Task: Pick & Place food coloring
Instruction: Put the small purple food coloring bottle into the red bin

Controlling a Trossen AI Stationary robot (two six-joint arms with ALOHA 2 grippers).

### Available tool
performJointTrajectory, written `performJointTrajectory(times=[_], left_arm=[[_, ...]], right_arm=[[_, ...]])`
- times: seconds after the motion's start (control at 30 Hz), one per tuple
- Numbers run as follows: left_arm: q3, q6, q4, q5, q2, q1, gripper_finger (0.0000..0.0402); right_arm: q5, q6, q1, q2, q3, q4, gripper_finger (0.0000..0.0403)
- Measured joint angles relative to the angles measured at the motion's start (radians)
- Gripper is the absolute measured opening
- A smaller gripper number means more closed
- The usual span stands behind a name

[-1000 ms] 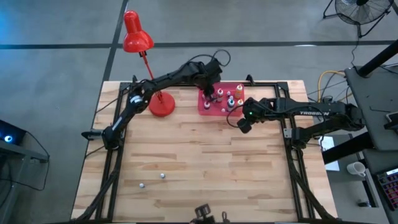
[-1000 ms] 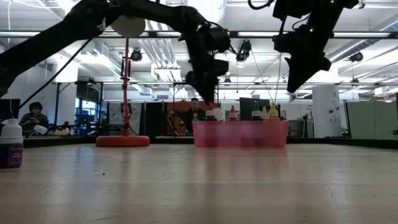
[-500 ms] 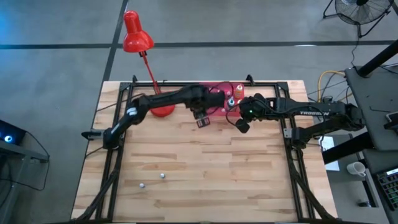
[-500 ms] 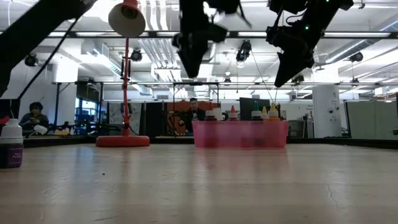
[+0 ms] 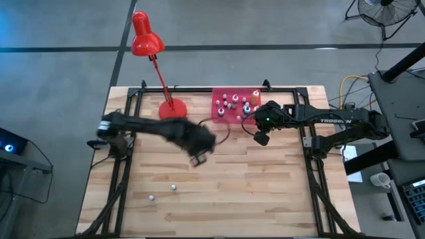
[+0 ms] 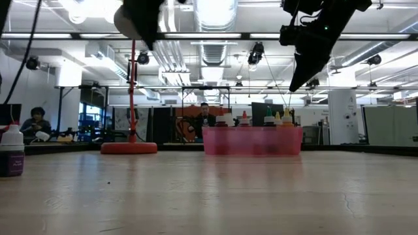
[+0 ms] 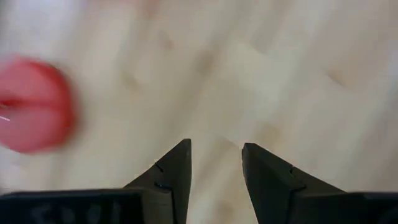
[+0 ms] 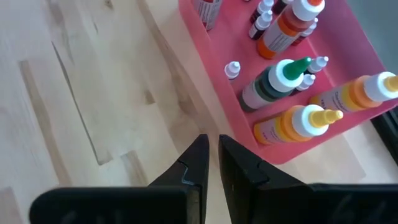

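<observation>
1. Two arms reach over the table [image 5: 265, 192]. The left gripper [image 5: 197, 159] is stretched high across the middle, blurred, its fingers [image 7: 177, 171] parted with nothing between them, the red lamp [image 5: 147, 40] base behind it.
2. Two tiny bottles [image 5: 172, 187] lie on the wood nearer the front edge than that gripper.
3. Food coloring [image 8: 273, 84] stands in the pink tray [image 5: 218, 114], just ahead of the right gripper [image 5: 261, 139].
4. That arm bends in from the right side; its fingers [image 8: 198, 163] are pressed together, empty.
</observation>
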Motion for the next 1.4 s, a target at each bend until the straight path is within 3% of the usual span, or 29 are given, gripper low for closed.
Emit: performJointTrajectory(times=[0.2, 0.3, 0.4, 0.63, 0.97, 1.4], left_arm=[[-0.357, -0.189, 0.327, 0.26, -0.18, -0.157, 0.0115], [-0.495, -0.243, 0.515, 0.298, -0.216, -0.248, 0.0115], [-0.58, -0.264, 0.588, 0.299, -0.216, -0.333, 0.0115], [-0.651, -0.275, 0.569, 0.274, -0.181, -0.435, 0.0115], [-0.698, -0.187, 0.527, 0.176, -0.181, -0.435, 0.0115], [-0.796, -0.157, 0.63, 0.174, -0.181, -0.432, 0.0115]], right_arm=[[0.0, -0.054, 0.0, 0.0, 0.0, 0.004, 0.0028], [0.001, -0.063, 0.0, 0.0, 0.0, 0.007, 0.0028], [0.001, -0.064, 0.0, 0.0, 0.0, 0.007, 0.0028], [0.002, -0.062, 0.0, 0.0, -0.001, 0.008, 0.0028], [0.003, -0.026, 0.0, 0.0, -0.001, 0.033, 0.0028], [0.003, -0.006, 0.0, 0.0, -0.002, 0.051, 0.0028]])
